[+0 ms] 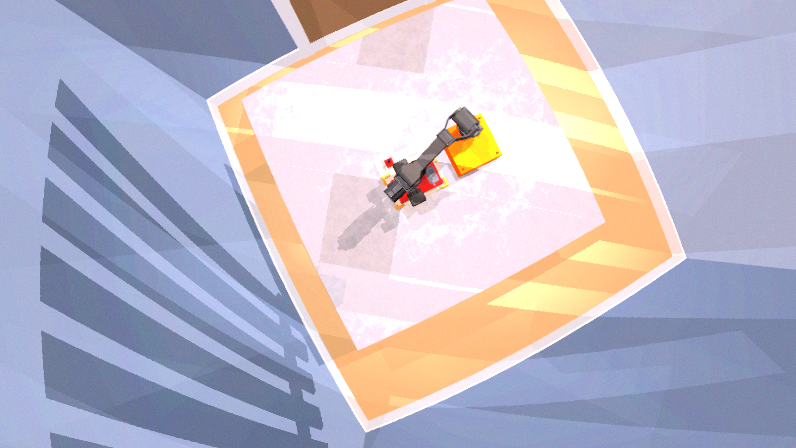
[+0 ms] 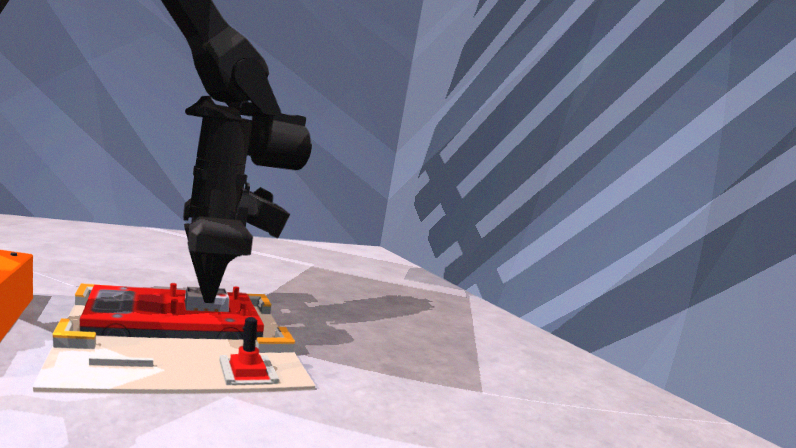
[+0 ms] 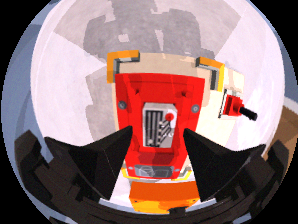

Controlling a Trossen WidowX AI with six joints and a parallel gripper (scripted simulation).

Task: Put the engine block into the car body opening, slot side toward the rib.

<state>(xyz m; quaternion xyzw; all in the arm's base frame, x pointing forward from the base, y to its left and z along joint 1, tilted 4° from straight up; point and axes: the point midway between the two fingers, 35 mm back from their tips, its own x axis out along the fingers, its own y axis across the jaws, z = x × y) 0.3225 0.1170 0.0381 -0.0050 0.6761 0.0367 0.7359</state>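
The red car body [image 1: 427,185] [image 2: 150,303] [image 3: 132,117] lies between corner brackets on a pale board. The grey engine block [image 2: 193,303] [image 3: 153,120] sits upright in its opening, with its top standing above the red deck. Its slots and a red round cap face up in the wrist view. My gripper [image 2: 209,301] [image 3: 158,129] is open, pointing down, with one finger on each side of the block and a gap showing beside each in the wrist view. The rib and the block's lower edge are hidden, so I cannot tell whether it is fully seated.
Red posts [image 2: 236,292] stand on the deck close to the block. A red base with a black upright handle [image 2: 249,336] [image 3: 247,113] and a grey bar [image 2: 120,362] are on the board [image 2: 183,372]. An orange box [image 1: 476,150] [image 2: 13,283] [image 3: 160,191] stands beyond the car's windshield end.
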